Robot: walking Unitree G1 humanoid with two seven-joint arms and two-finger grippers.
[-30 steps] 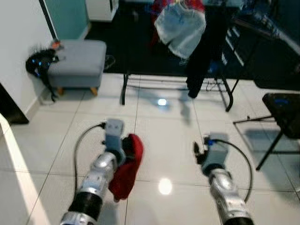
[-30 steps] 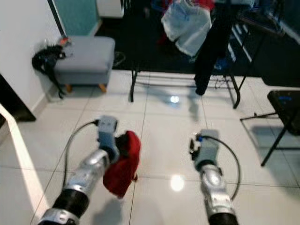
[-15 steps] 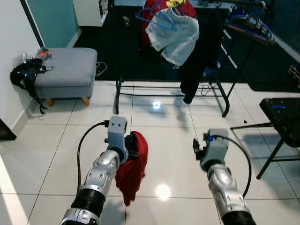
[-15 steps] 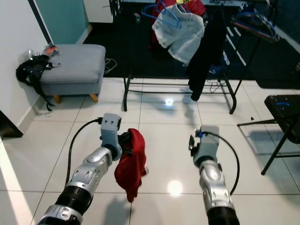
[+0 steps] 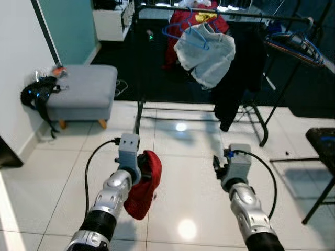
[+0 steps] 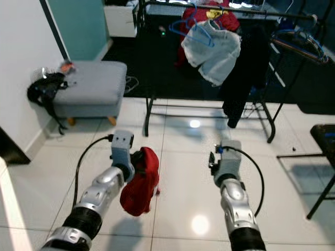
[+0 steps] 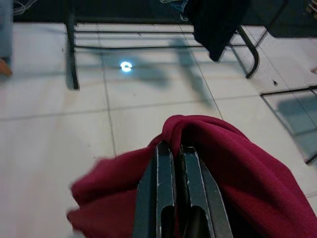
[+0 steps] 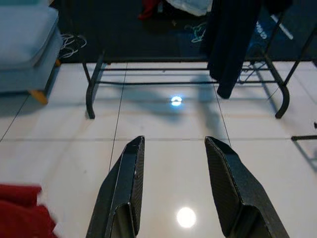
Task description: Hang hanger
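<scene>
While clamped in the left gripper [image 7: 171, 148], red cloth [image 5: 142, 183], hanger perhaps hidden; right gripper [image 8: 176, 144] wide.

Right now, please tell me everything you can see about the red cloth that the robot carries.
The red cloth is a soft, dark red fabric, crumpled and folded, with no hanger visible in it. The left gripper is shut on a fold of it, and the rest droops below the fingers, hanging above the white tiled floor. It is held in front of the clothes rack, apart from it.
</scene>
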